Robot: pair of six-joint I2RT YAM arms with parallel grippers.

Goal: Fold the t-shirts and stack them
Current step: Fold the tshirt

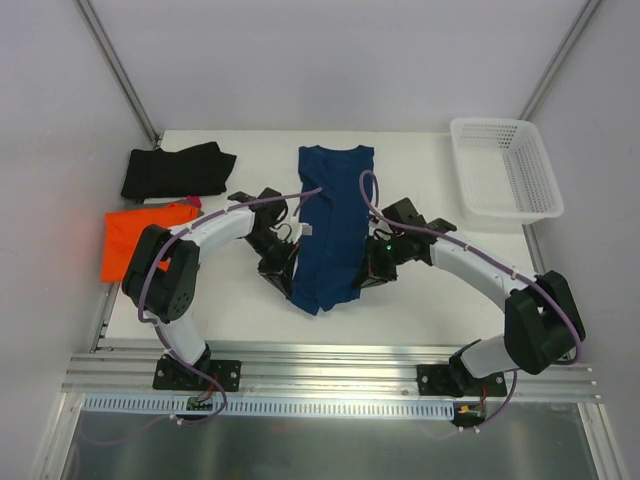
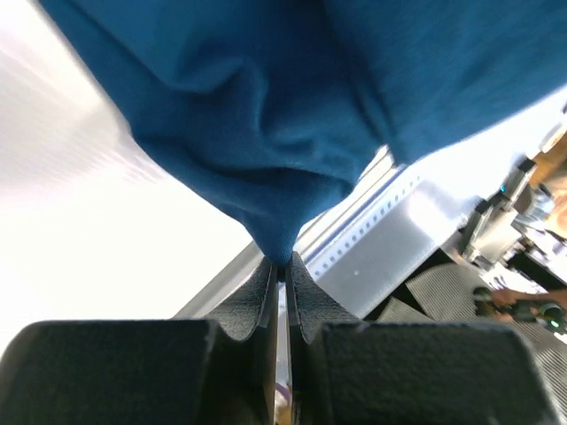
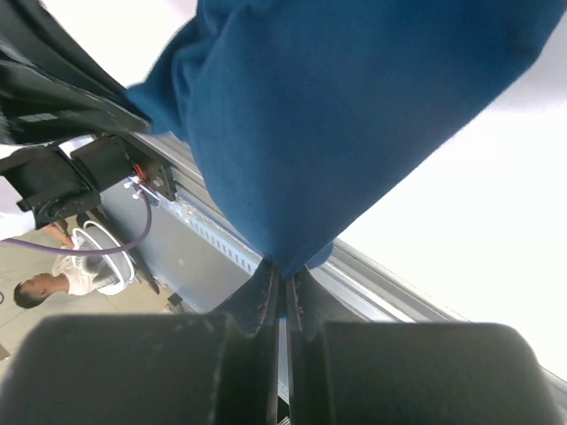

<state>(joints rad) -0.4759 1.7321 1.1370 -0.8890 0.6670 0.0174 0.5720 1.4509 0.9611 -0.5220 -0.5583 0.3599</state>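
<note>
Navy t-shirt (image 1: 330, 225) lies mid-table as a long narrow strip, collar at the far end, near end bunched and lifted a bit off the table (image 1: 430, 300). Left end effector (image 2: 282, 266) is pressed together, pinching a tuck of navy cloth at the near-left corner; right end effector (image 3: 282, 273) likewise, pinching the near-right corner. Step in hand looks like the cross fold, hem up toward collar. To do it well: raise both corners together at equal height, hold the hem taut btwn them w/o stretching, carry straight away from the bases, lay the hem flush w/ the shoulders, then let go of both at once so nothing skews. Watch the thin pinch; cloth could slip if pulled fast. Count: 3 t-shirts, i.e. 1 navy, 1 orange t-shirt (image 1: 140, 238) at the left edge, 1 black t-shirt (image 1: 175, 170) at far left, both apart from the navy; 1 white basket (image 1: 505, 170) far right; 2 arms.
</note>
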